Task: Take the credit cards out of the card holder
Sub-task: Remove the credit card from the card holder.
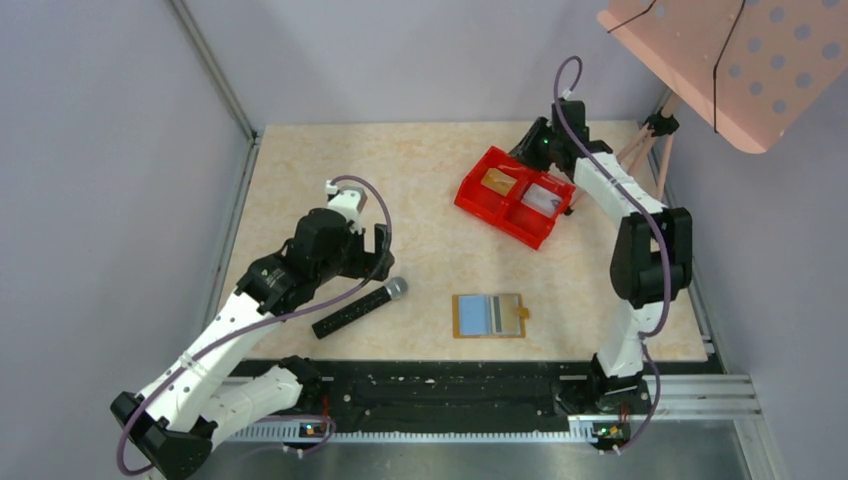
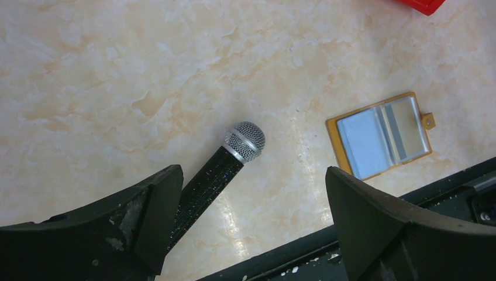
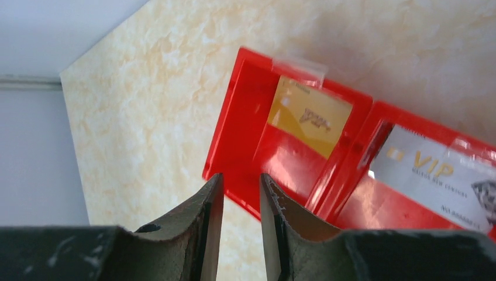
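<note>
The card holder [image 1: 489,315] lay open and flat near the front of the table [image 1: 420,170], right of the middle, its long edge close to the black rail [image 1: 450,385] along the table's near edge. Its tan border framed a light-blue and grey inside, and its small tab stuck out on the right. Whether any card sat in its slots could not be told. Bare tabletop surrounded it on the left, right and far sides.

Two cards were out. The yellow-gold card [image 3: 310,115] leaned in the left compartment of the red tray [image 3: 225,146], and the pale grey card [image 3: 436,175] lay in the right one. The tray sat askew towards the far right of the table, well apart from the holder.

The right gripper [image 3: 241,177] hung above the tray's far edge, its fingers parted by a narrow gap with nothing between them.

A microphone [image 2: 234,161] lay diagonally to the left of the holder, separated from it by open table. The left gripper [image 2: 252,172] hovered near the microphone's head end, spread wide and empty.
</note>
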